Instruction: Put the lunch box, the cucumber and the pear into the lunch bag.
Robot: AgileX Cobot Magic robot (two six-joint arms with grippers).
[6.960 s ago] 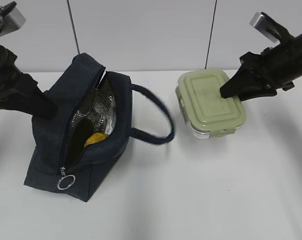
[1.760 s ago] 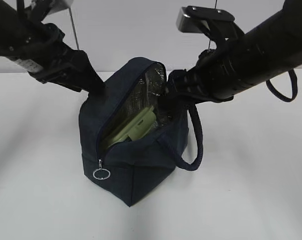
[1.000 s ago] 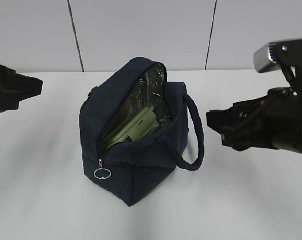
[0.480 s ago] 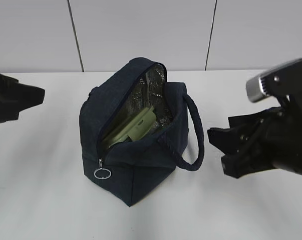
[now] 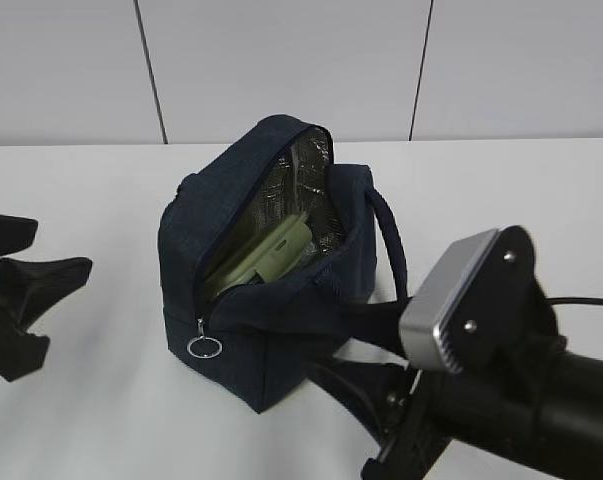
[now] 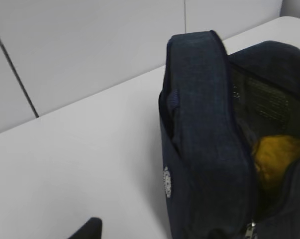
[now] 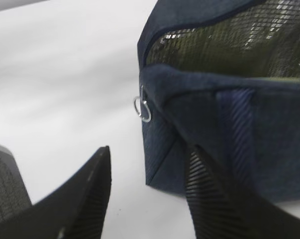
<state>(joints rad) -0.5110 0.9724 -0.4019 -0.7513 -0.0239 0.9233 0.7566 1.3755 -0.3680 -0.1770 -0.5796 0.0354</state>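
The navy lunch bag (image 5: 271,330) stands open in the middle of the table, its silver ring pull (image 5: 203,347) at the front. The pale green lunch box (image 5: 273,257) leans inside it against the foil lining. In the left wrist view the yellow-orange pear (image 6: 276,162) shows inside the bag (image 6: 204,149). The cucumber is hidden. My left gripper (image 5: 61,246) is open and empty, left of the bag and apart from it. My right gripper (image 5: 326,350) is open and empty, low at the bag's front right corner; its fingers (image 7: 85,199) straddle that corner (image 7: 209,129).
The bag's looped handle (image 5: 391,260) hangs off its right side, close to my right arm. The white table (image 5: 101,420) ends at a grey panelled wall (image 5: 281,60) behind the bag.
The lunch box went from the table into the bag. Since then both grippers have let go and drawn back; the right one has moved to the bag's front right corner.
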